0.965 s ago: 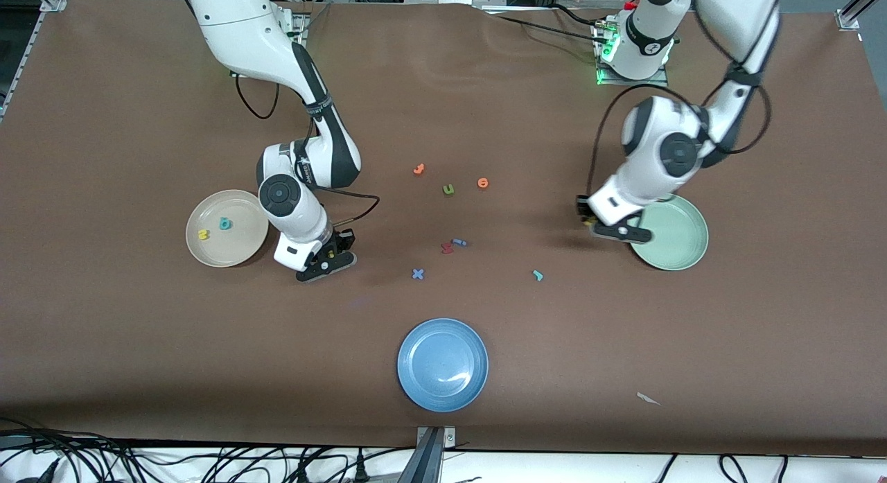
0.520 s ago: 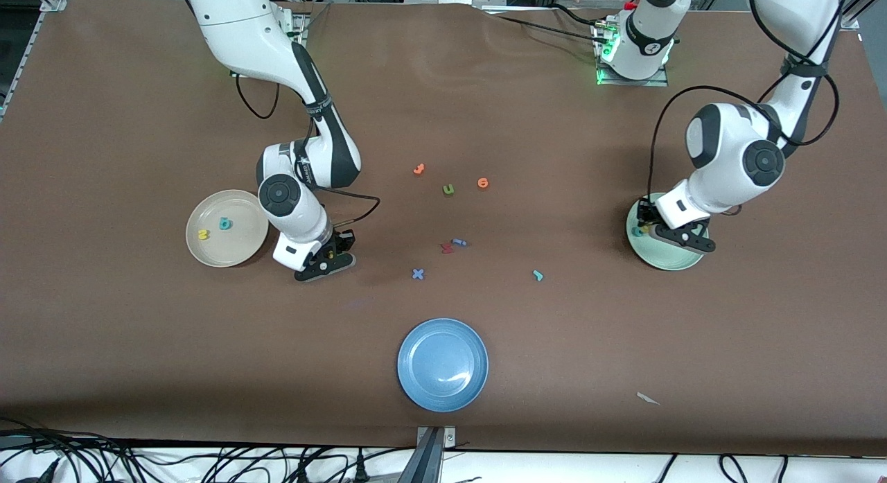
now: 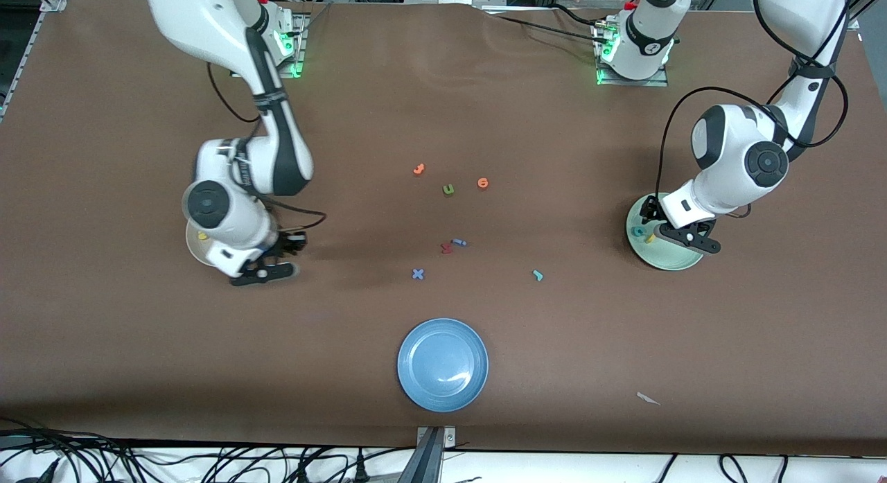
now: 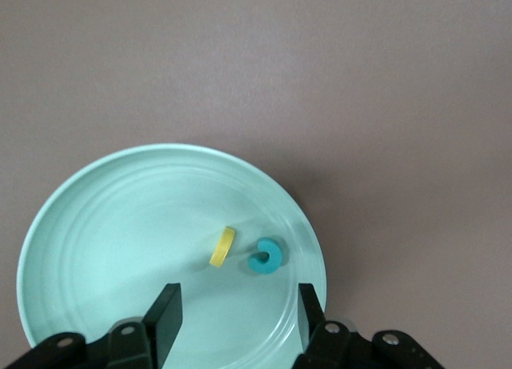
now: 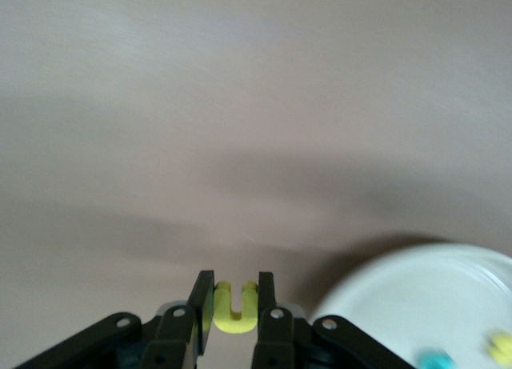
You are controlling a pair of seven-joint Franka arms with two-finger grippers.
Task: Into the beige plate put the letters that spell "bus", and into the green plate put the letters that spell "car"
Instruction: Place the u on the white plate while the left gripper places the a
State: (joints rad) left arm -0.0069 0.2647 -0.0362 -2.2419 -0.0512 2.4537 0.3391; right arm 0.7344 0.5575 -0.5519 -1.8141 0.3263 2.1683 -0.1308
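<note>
The pale green plate (image 4: 96, 225) holds a teal c (image 4: 266, 256) and a yellow a (image 4: 222, 246) lying close together near its rim; the teal r (image 3: 537, 275) lies on the worktop well apart from it. The beige plate (image 5: 416, 297) holds a teal b (image 5: 434, 359) and a yellow s (image 5: 501, 346); the yellow u (image 5: 234, 308) is pinched upright just beside its rim.

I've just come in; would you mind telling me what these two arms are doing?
They are sorting small foam letters onto plates. The right pincer, beside the round beige plate, is shut on a yellow u. The left pincer hangs open over the round pale green plate, where a yellow letter and a teal c lie. A teal hook-shaped r waits on the table.
</note>
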